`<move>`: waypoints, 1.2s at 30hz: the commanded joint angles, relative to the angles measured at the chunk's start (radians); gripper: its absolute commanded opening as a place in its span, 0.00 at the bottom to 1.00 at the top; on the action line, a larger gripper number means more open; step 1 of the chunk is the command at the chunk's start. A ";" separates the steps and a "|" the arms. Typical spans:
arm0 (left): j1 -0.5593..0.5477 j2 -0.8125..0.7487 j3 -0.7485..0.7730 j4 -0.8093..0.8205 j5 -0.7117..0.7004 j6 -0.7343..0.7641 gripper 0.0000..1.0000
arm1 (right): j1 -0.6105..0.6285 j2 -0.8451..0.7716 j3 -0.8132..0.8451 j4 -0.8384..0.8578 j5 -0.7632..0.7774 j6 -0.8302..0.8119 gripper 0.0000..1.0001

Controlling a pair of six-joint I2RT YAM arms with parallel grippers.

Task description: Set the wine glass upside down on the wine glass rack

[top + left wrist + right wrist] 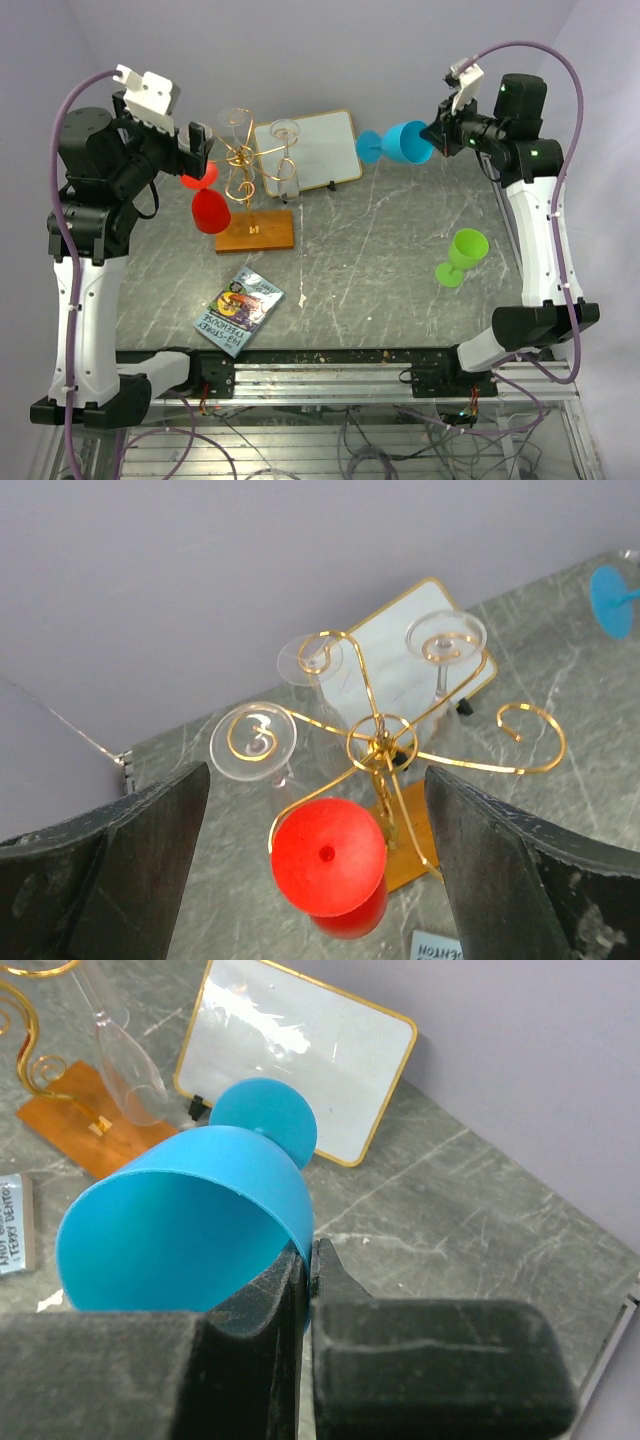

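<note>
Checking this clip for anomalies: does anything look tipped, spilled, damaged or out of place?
Nothing looks spilled or broken. The blue wine glass is sideways in mid-air, pinched at its rim by the right gripper. A printed packet lies askew on the table toward the near edge, unrelated to the glasses.

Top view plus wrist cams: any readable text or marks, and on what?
"STOREY TREEHOUSE": cover of the booklet, upside down in the top view; the number before it is too blurred to read.
"TERRY DENTO": same booklet, cut off at the edge of the right wrist view.
Rack base: small pale mark, too small to read.
Whiteboard: no writing.
</note>
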 commanded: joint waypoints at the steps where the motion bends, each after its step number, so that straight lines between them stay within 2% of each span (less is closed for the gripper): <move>1: 0.007 0.038 0.075 0.055 -0.006 -0.141 0.98 | 0.048 -0.045 -0.024 0.144 0.006 0.069 0.00; 11: 0.006 0.099 0.112 0.099 0.078 -0.326 0.93 | 0.216 -0.012 0.069 0.218 0.110 0.070 0.00; 16: 0.007 0.108 0.098 0.150 0.078 -0.356 0.92 | 0.296 -0.005 0.074 0.252 0.171 0.032 0.00; 20: 0.007 0.120 0.089 0.186 0.075 -0.373 0.91 | 0.319 0.025 0.125 0.261 0.134 0.068 0.00; 29: 0.007 0.139 0.026 0.291 0.203 -0.502 0.91 | 0.360 0.063 0.201 0.290 0.054 0.170 0.00; 36: 0.007 0.140 -0.056 0.361 0.269 -0.595 0.86 | 0.391 0.081 0.223 0.300 -0.010 0.216 0.00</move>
